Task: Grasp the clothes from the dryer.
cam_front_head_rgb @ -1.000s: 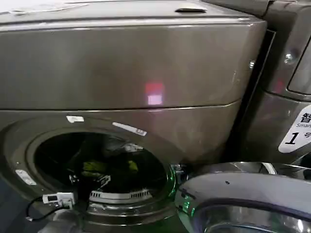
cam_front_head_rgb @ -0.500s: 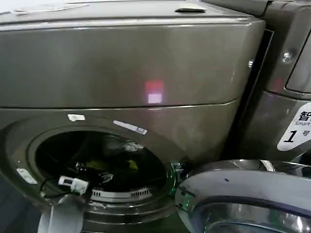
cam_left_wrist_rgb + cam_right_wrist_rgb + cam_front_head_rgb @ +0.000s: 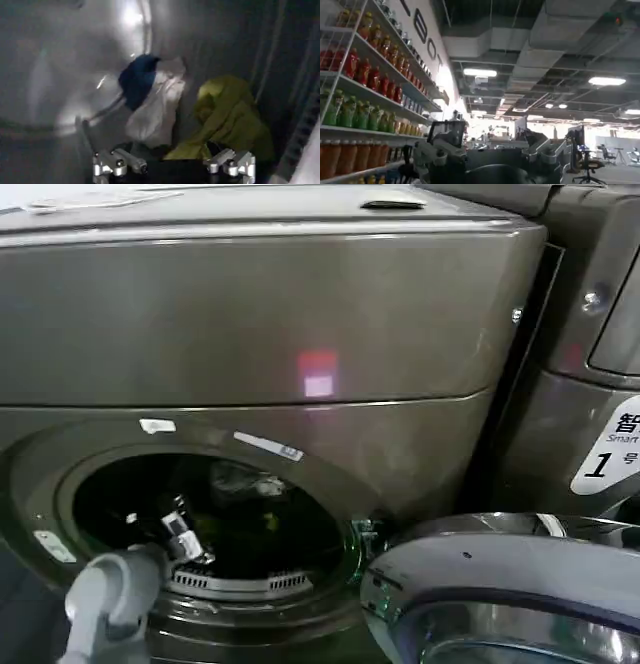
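Inside the dryer (image 3: 300, 314) drum, left tool (image 3: 174, 164) is hanging open over limp, light clothes (image 3: 200, 115), bunched yellow-green fold looking grabbable.

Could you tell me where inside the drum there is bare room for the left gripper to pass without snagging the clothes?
Bare steel wall lies on the blue garment's far side, away from the green one. Crowded: blue, white and green garments bunch directly ahead of the left gripper, jaws open, just short of them.
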Controlling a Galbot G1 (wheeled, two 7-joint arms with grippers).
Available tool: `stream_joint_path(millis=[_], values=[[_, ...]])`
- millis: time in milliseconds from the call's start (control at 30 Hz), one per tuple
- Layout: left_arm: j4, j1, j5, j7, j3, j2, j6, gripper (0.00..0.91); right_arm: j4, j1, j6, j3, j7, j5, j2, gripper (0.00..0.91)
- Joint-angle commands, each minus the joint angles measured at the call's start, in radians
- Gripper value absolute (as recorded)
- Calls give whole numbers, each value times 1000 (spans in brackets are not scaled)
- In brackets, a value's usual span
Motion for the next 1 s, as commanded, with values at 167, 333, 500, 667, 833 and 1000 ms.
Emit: stream_joint_path(millis=[167,333,500,667,833,1000], values=[[161,-103,81,52,58,-18,-190,907,4,5,1,-9,1,-1,2,907],[229,-131,52,52,83,-21,-181,907,4,2,4,-11,0,-1,4,907],[268,-145,41,52,88,-24,-164,907,-4,1,8,-11,0,-2,5,907],[298,-145,19,52,98,-22,-138,907,4,9,8,-22,2,-17,9,907],[328,-138,7,52,104,-20,-109,907,8,12,8,-27,2,-22,10,907],[354,-133,16,51,104,-17,-85,907,9,13,8,-31,2,-22,13,907]])
